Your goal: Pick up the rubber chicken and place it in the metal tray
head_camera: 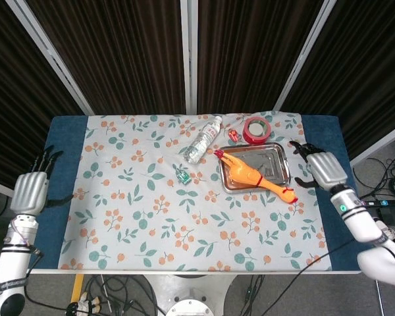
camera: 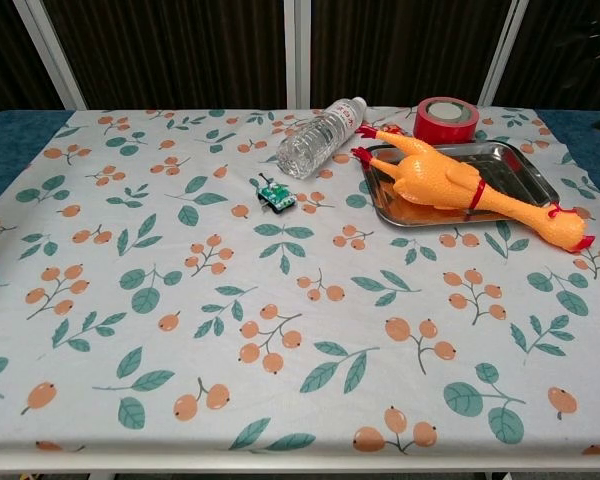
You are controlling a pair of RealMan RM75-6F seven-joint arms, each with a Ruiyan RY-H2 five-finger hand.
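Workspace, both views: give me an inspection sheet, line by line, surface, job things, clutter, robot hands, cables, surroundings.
Surface: table under a floral cloth, blue edges showing.
Job things: chicken lies in the tray, head and neck hanging over its front right rim.
Clutter: bottle on its side; red tape roll behind the tray; small green item.
Robot hands: left robot hand open, off the table's left edge; right robot hand open, right of the tray.
Cables: bundles on the floor.
Surroundings: dark panels.

Both views are evenly and brightly lit from overhead, sharp throughout; the metal tray (camera: 525,165) mirrors orange from the rubber chicken (camera: 450,182), shadows on the tabletop (camera: 180,300) stay short and soft
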